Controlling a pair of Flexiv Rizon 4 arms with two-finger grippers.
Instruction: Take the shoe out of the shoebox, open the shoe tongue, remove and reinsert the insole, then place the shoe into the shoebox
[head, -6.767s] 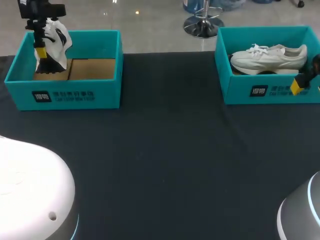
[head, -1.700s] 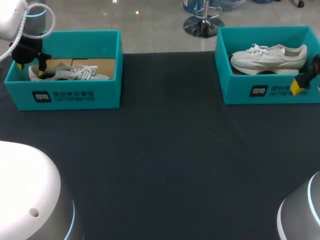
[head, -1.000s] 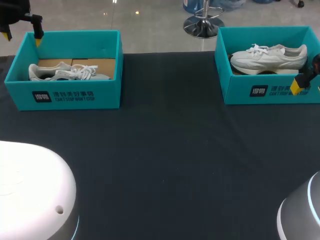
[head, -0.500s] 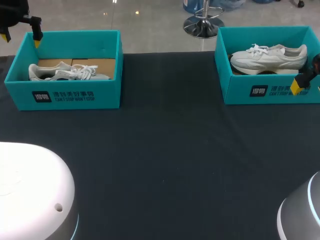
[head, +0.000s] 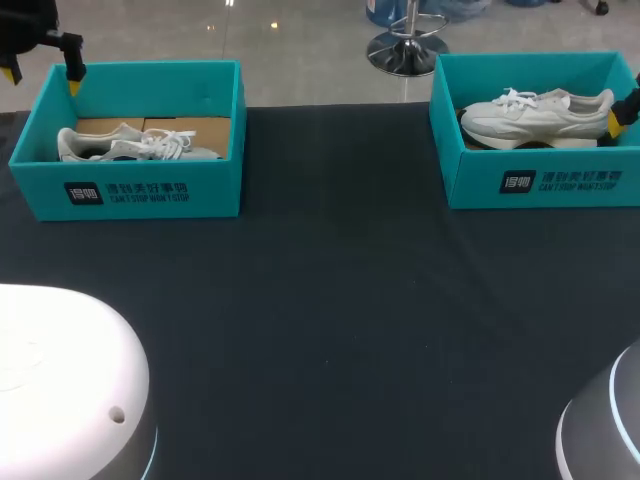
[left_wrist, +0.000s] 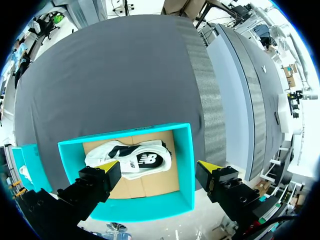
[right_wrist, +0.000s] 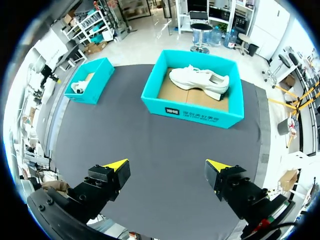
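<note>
A white shoe with dark trim (head: 135, 146) lies on its side in the left teal shoebox (head: 140, 190). My left gripper (head: 42, 72) hangs open above that box's far left corner, holding nothing. In the left wrist view the shoe (left_wrist: 131, 159) and its box (left_wrist: 182, 165) lie well below the open left gripper (left_wrist: 159, 169). A second white shoe (head: 540, 113) stands upright in the right teal shoebox (head: 540, 182). My right gripper (head: 622, 118) shows at that box's right end, mostly out of the head view. From high above, the right gripper (right_wrist: 167, 169) stands open and empty over the cloth, short of the shoe (right_wrist: 200, 80) and box (right_wrist: 192, 114).
Both boxes stand at the far edge of the dark cloth table (head: 340, 320), well apart. The left box (right_wrist: 89, 81) also shows in the right wrist view. The white bodies of my arms (head: 70, 390) fill the near corners.
The left gripper laid its shoe in the left box, let go and rose above the box's corner. In the last half second the right gripper rose from the right box's front wall.
</note>
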